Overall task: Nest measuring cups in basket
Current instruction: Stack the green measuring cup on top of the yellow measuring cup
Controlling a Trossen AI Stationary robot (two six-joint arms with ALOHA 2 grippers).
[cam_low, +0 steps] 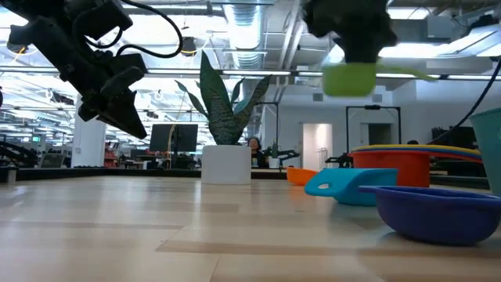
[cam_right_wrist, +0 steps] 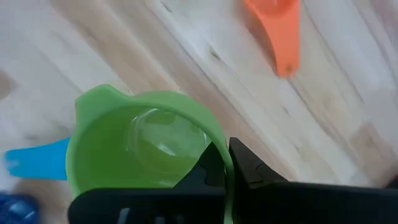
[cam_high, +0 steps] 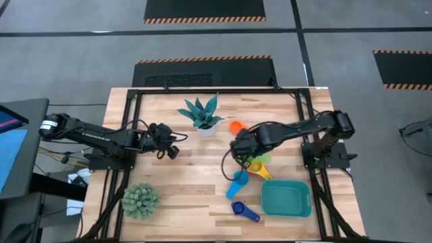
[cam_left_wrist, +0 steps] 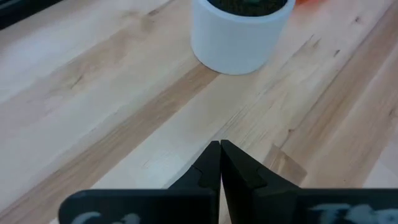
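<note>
- The right hand (cam_right_wrist: 225, 163) pinches the rim of the green cup (cam_right_wrist: 143, 146), one finger inside the bowl and one outside, so the cup hangs mouth-up and can be lowered straight into another.
- In the low view the green cup (cam_low: 349, 78) is lifted clear of the bench (cam_high: 189, 182), above the cups left lying there.
- The teal basket (cam_high: 287, 200) sits on the bench, near the green cup; I see no cup inside it.
- Between the lifted cup and the basket lie a yellow cup (cam_high: 260, 168) and a light blue cup (cam_high: 236, 185); a dark blue cup (cam_high: 244, 211) lies just beside the basket, and an orange cup (cam_high: 235, 126) farther off.
- The left hand (cam_left_wrist: 220, 163), fingers pressed together and empty, waits well away from the basket, close to the white plant pot (cam_left_wrist: 239, 31).
</note>
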